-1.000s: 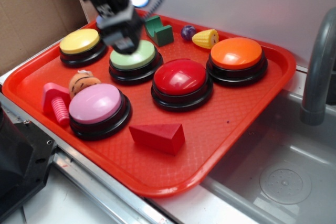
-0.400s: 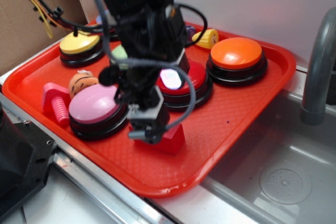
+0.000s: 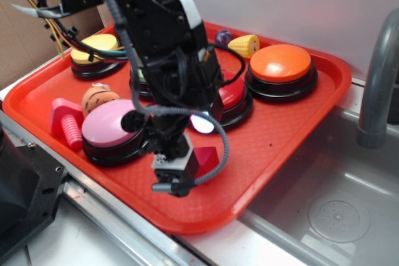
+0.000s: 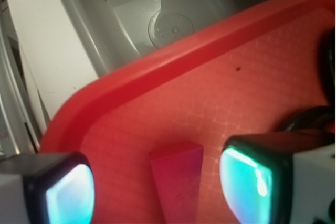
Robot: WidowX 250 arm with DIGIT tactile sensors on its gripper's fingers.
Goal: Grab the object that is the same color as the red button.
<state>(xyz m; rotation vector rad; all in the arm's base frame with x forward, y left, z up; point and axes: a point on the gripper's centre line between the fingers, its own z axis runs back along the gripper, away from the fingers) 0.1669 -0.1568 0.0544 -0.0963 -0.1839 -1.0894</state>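
Arm has dropped from above the green button at tray rear to low over the tray front; red wedge (image 3: 206, 155) has not shifted, now mostly hidden behind the tool (image 3: 171, 175).

Wedge lies flat on the red tray (image 3: 280, 147), front-centre, just in front of the red button (image 3: 229, 91) and right of the pink button (image 3: 112, 123). In the wrist view the wedge (image 4: 176, 182) sits between the two fingers (image 4: 252, 182), long axis running along the gap toward the camera, its squared end facing the tray's sink-side rim. Exterior view shows only its right end; cannot tell there which way the thin edge points.

Tool is spread wide, one finger each side of the wedge, gaps visible on both sides, nothing pinched.

Tray has a waffle texture and raised rim, and rests on a metal sink-side tabletop (image 3: 112, 228). Grey sink basin (image 3: 336, 210) with drain at right, grey faucet post (image 3: 377, 79) at far right, white wall behind, cardboard at left rear.

Other items: orange button (image 3: 280, 63) right rear, yellow button (image 3: 93, 48) left rear, yellow corn toy (image 3: 244, 44), small purple ball (image 3: 223, 37), pink bolt toy (image 3: 65, 123) at left, orange round toy (image 3: 98, 98) behind the pink button. Arm body and cables block the green button and most of the red button.
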